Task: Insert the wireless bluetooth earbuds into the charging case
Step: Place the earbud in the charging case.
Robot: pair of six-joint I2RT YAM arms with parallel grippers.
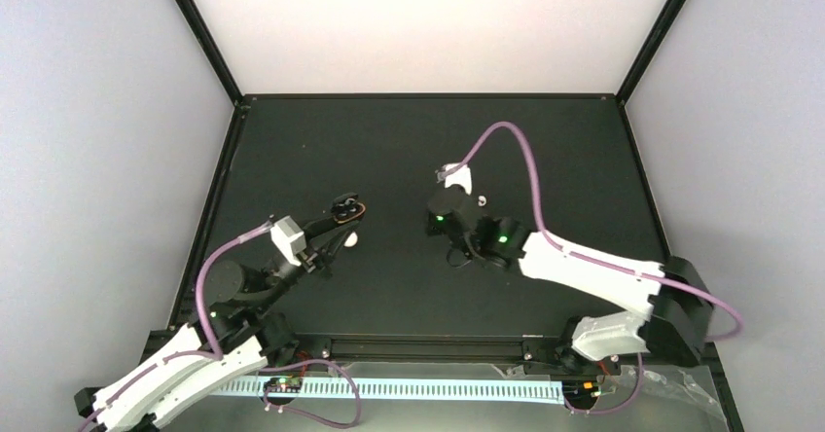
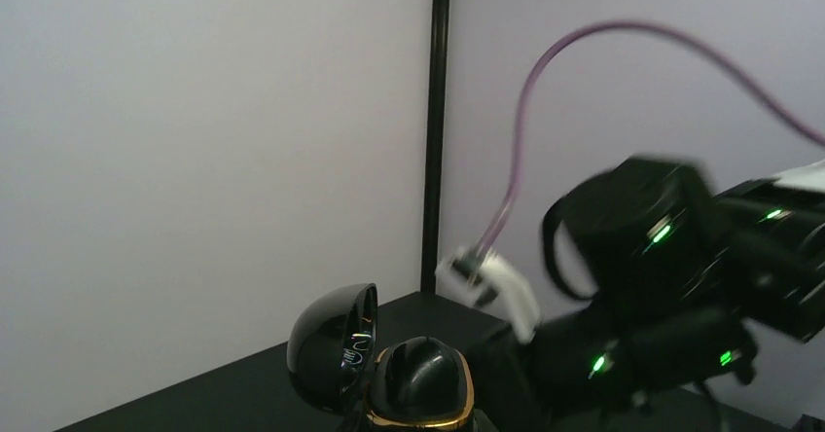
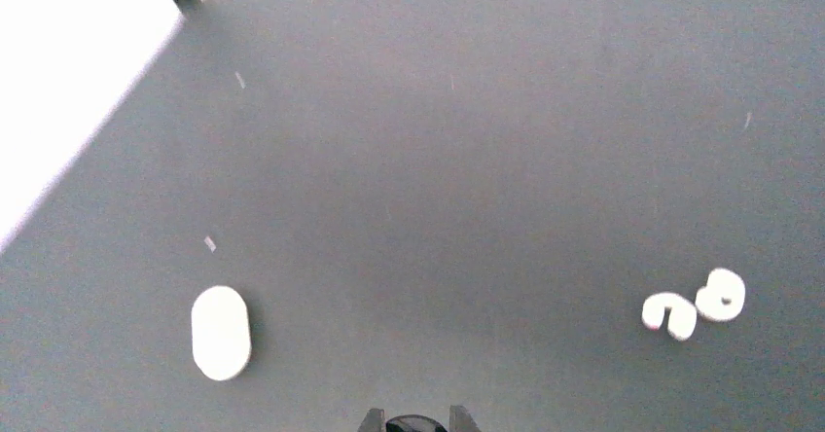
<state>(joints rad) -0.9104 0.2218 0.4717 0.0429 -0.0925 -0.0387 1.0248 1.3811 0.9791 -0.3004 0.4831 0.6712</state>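
Near the surface's middle, the left claw (image 1: pixel 342 212) pinches the open black charging case (image 2: pixel 418 385), a white case (image 1: pixel 350 240) just beside it, while only the right wrist view shows the right claw (image 3: pixel 415 419) nipping a dark earbud (image 3: pixel 413 423), with the white earbuds (image 3: pixel 722 294) lying to its right.

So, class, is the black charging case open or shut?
Open: in the left wrist view the black charging case has its glossy lid swung up, its inner face showing.

Black table (image 1: pixel 389 140), pale grey walls (image 1: pixel 97 140)
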